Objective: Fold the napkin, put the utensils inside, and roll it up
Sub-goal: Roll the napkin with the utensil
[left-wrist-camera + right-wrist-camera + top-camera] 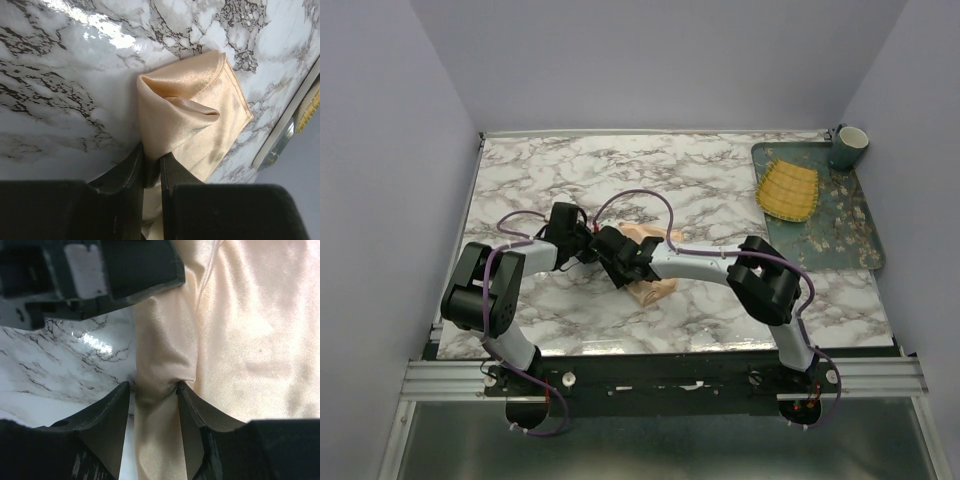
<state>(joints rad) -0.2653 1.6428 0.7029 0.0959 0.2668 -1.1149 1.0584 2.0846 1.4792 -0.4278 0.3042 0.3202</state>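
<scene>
The peach-orange thin cloth napkin [656, 291] lies at the centre of the white marble counter [720, 180], partly folded, its long axis roughly 12-to-6 in the top view. Both arms meet at it, equally near.

- Left end effector [152, 161]: fingers pressed together on a napkin edge. The cloth extends toward 1 o'clock in the left wrist view.
- Right end effector [155, 388]: closing on a raised ridge of cloth that runs 12-to-6 between its fingers.

The arms cover most of the napkin from above, so the layer count cannot be determined. No utensils are visible.
</scene>
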